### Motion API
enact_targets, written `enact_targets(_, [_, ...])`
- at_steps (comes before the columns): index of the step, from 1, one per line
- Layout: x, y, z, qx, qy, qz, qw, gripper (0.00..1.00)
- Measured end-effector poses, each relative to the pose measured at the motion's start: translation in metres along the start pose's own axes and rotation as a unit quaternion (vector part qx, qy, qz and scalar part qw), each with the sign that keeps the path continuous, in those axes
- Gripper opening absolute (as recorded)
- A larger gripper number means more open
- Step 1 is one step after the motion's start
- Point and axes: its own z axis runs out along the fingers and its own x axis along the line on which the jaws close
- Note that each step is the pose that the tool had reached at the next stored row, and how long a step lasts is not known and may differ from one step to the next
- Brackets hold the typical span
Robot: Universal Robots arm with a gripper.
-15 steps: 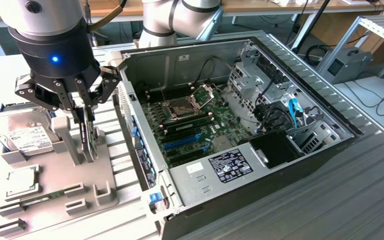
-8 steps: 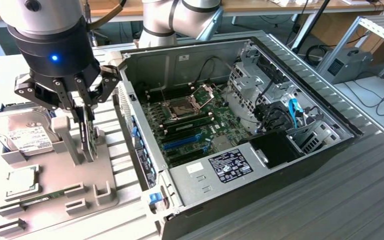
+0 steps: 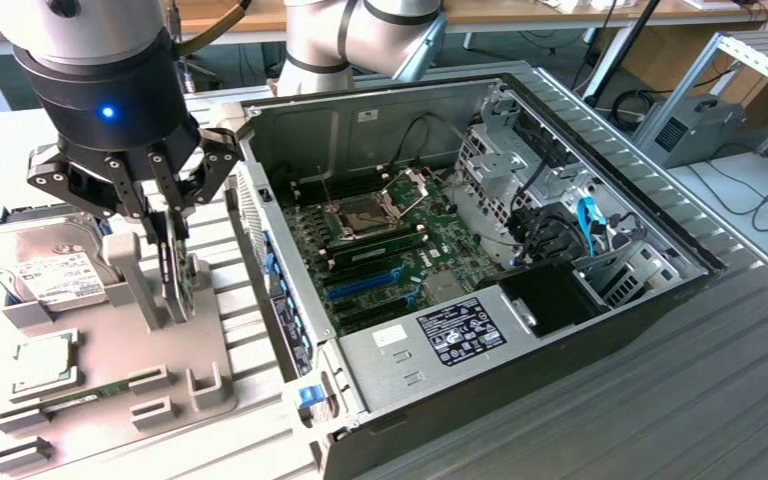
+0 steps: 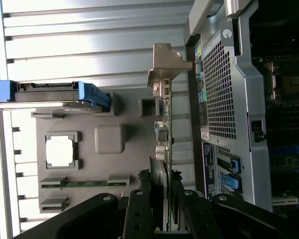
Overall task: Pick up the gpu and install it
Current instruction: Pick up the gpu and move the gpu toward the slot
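The gpu (image 3: 179, 280) is a thin black card standing on edge in a slot of the grey holder tray (image 3: 117, 350), at the exterior view's left. My gripper (image 3: 168, 235) comes down from above and straddles the card's upper edge, shut on it with one finger on each face. In the wrist view the gpu (image 4: 167, 129) shows edge-on with its silver bracket (image 4: 164, 64) at the far end, and my gripper (image 4: 166, 174) pinches it between black fingers (image 4: 139, 209). Whether the card has left its slot I cannot tell.
The open PC case (image 3: 491, 250) lies just beside the tray, its motherboard with blue slots (image 3: 364, 283) exposed. On the tray sit a silver hard drive (image 3: 44, 265), a CPU (image 3: 40, 362) and a green RAM stick (image 3: 84, 395). The case's rear wall (image 4: 229, 99) stands close to the card.
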Motion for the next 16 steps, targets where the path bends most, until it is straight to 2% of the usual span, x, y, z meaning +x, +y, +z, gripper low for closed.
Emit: enact_targets(16, [-0.0002,0.0005,-0.0063,0.0,0.0,0.0,1.0,0.26])
